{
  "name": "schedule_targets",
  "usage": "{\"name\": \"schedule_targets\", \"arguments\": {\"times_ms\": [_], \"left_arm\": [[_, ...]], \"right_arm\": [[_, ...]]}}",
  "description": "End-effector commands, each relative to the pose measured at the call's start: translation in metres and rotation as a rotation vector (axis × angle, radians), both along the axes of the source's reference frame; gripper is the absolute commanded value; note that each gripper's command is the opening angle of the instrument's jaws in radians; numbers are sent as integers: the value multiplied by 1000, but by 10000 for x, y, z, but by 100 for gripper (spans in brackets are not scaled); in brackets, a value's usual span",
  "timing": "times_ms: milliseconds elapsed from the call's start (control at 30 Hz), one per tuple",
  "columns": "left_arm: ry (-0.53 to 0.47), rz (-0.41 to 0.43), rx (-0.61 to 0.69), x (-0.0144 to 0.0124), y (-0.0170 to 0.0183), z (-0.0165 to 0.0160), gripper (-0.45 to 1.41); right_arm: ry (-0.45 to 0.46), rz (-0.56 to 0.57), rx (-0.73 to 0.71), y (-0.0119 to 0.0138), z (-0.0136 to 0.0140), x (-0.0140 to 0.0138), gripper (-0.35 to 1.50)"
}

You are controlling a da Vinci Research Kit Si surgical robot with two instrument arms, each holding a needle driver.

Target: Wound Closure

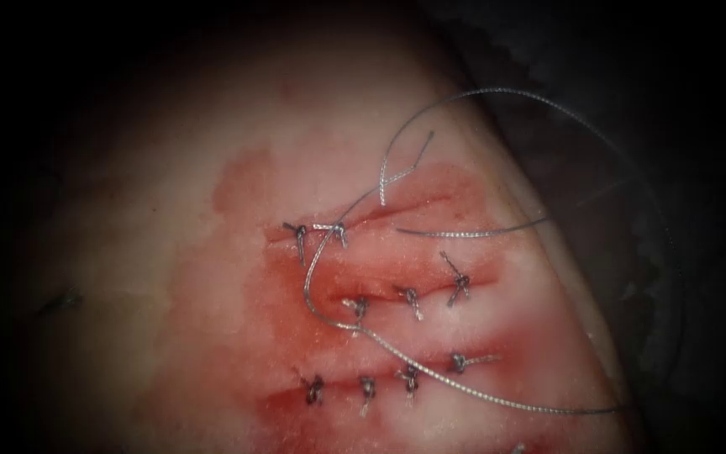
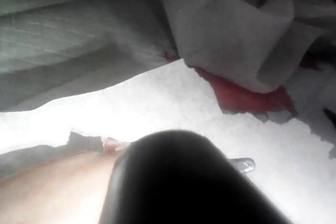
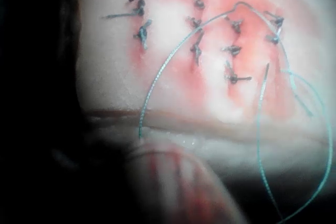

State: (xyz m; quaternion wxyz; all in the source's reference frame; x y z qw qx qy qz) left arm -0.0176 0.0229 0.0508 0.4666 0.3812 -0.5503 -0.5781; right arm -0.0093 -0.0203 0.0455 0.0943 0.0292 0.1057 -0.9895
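Grey braided thread (image 1: 464,388) is lying in loose loops across the pale, red-stained tissue (image 1: 170,210) and its dark knotted stitches (image 1: 313,389). The left pincer (image 2: 244,165) is showing its metal tip, but I cannot tell whether it is open or closed.

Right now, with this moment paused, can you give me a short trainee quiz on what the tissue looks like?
1. True or false: a long thread lies in loose curves over the tissue.
2. Pick one. The knotted stitches on the tissue are: A) none; B) exactly one; C) several, set in rows.
3. Fill in: the tissue around the stitches is stained by ___ fluid.

Key
1. True.
2. C.
3. Red: the red fluid spreads around the stitched rows.
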Motion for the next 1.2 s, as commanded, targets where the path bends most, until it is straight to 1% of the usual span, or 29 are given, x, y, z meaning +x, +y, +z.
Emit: {"name": "schedule_targets", "arguments": {"times_ms": [33, 67, 100, 133, 167, 200, 233, 267, 300, 333, 367, 400, 500, 533, 567, 600, 633, 667, 700, 800, 867, 933, 967, 1067, 1133, 1200], "left_arm": [[-1, -3, -7, -3, 14, -2, -42], [2, -1, -6, -3, 14, -2, -42], [4, 0, -5, -3, 14, -2, -42], [4, 0, -5, -3, 14, -2, -42], [4, 0, -5, -3, 14, -2, -42], [4, 0, -5, -3, 14, -2, -40], [4, 0, -5, -3, 14, -2, -40], [4, 0, -5, -3, 14, -2, -40], [4, 0, -5, -3, 14, -2, -38], [5, 0, -5, -3, 14, -2, -38], [5, 0, -5, -4, 14, -2, -37], [5, 0, -5, -4, 14, -2, -35], [5, 0, -5, -4, 14, -2, -33], [5, 0, -5, -4, 14, -2, -33], [5, 0, -5, -4, 14, -2, -33], [5, 0, -5, -4, 14, -2, -33], [5, -1, -5, -4, 14, -2, -32], [5, -1, -5, -4, 14, -2, -30], [5, -1, -5, -4, 14, -2, -30], [5, -1, -5, -4, 14, -2, -30], [5, -1, -5, -4, 14, -2, -30], [5, -1, -5, -4, 14, -2, -28], [5, -1, -5, -5, 13, -3, -28], [5, -1, -5, -5, 13, -3, -27], [5, -1, -4, -5, 13, -4, -27], [5, -1, -4, -5, 13, -4, -27]], "right_arm": [[-15, 9, -48, 25, 15, 6, 123], [-4, 34, -93, 51, 21, 10, 120], [38, 81, -150, 72, 21, 16, 120], [81, 131, -197, 86, 19, 21, 121], [175, 157, -264, 105, 10, 30, 121], [235, 169, -318, 118, 2, 38, 118], [273, 194, -357, 128, -4, 44, 110], [393, 274, -428, 150, -18, 60, 79], [455, 304, -444, 157, -23, 66, 68], [510, 332, -448, 161, -27, 72, 64], [566, 352, -443, 164, -30, 79, 64], [601, 360, -427, 164, -30, 90, 64], [622, 367, -398, 163, -26, 107, 68], [664, 370, -357, 165, -25, 119, 73], [686, 366, -334, 165, -24, 125, 74], [734, 368, -312, 164, -24, 141, 74], [756, 370, -305, 163, -25, 150, 74], [815, 371, -292, 159, -25, 170, 78], [850, 367, -282, 155, -24, 184, 81], [904, 344, -251, 147, -23, 222, 93], [929, 327, -239, 145, -21, 242, 100], [959, 306, -225, 145, -15, 261, 101], [987, 284, -215, 143, -6, 276, 101], [993, 243, -200, 136, 12, 290, 105], [983, 220, -200, 131, 24, 292, 108], [978, 202, -209, 127, 33, 289, 111]]}}
